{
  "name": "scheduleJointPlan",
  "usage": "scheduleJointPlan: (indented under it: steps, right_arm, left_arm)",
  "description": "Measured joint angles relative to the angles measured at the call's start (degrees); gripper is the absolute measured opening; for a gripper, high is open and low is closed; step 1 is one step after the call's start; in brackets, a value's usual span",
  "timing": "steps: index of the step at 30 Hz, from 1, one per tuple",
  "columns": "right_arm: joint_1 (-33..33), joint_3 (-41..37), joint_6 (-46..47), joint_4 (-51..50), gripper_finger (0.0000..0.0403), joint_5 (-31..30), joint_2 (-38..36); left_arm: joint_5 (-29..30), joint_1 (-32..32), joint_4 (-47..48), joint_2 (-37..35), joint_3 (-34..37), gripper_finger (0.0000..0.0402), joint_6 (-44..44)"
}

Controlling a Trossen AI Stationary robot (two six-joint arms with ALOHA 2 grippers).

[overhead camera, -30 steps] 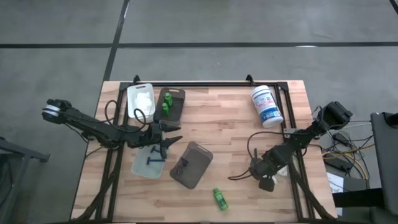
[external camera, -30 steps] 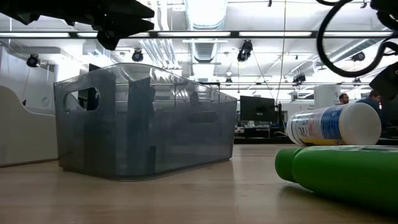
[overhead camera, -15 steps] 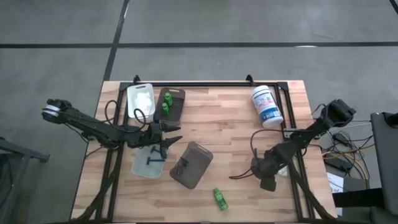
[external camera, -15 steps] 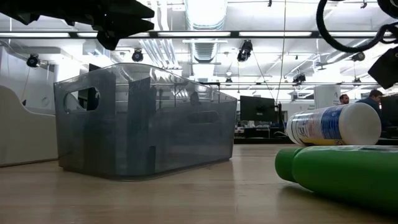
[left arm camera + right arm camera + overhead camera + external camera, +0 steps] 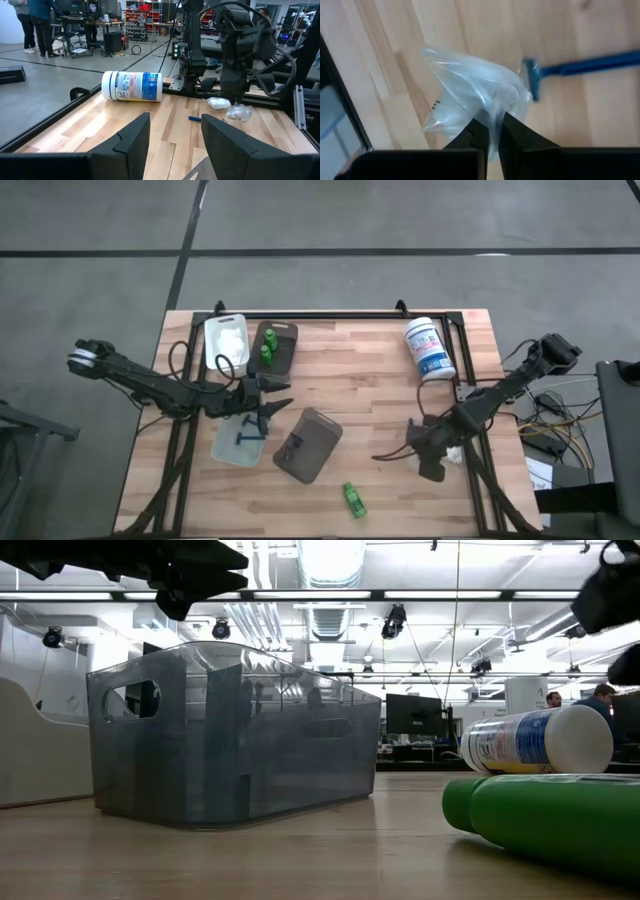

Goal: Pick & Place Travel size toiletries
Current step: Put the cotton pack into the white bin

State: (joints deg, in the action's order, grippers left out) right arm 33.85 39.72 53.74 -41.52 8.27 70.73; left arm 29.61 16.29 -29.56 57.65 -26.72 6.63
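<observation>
Landmark: grey tray, mid-table, seen in the low view as a translucent bin.

Right gripper: at the table's right edge, well right of the grey tray. Fingers pressed together, pinching a clear-wrapped white packet. A second white packet lies just beside it on the wood. A blue stick lies on the wood close by the held packet; its head is next to the wrap, contact not clear.

Left gripper: just left of the grey tray, above the white tray. Fingers apart, nothing between them.

Toiletries elsewhere:
- green bottle, lying on the wood near the front edge, just right of and in front of the grey tray; large in the low view's foreground.
- two green bottles in the brown tray, behind the grey tray.
- two dark blue sticks in the white tray, left of the grey tray.

Other: white bin beside the brown tray, at the back left; white tub, blue label, on its side, far right of the grey tray at the back.
</observation>
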Motion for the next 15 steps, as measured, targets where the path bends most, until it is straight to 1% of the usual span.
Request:
scheduleJointPlan:
  steps: [3, 6, 11, 15]
  right_arm:
    - [0.0, 0.0, 0.0, 0.0, 0.0022, -4.6, -2.5]
    - [0.0, 0.0, -0.7, 0.0, 0.002, -10.7, -4.7]
    - [0.0, 0.0, -4.0, 0.1, 0.0015, -23.8, -7.2]
    - [0.0, 0.0, -5.7, 0.2, 0.0021, -34.7, -8.3]
  left_arm:
    - [0.0, 0.0, 0.0, 0.0, 0.0, 0.0183, 0.0]
    - [0.0, 0.0, 0.0, 0.0, 0.0, 0.0183, 0.0]
    - [0.0, 0.0, -0.7, 0.0, -0.3, 0.0183, 0.0]
    - [0.0, 0.0, -0.9, 0.0, -0.3, 0.0184, 0.0]
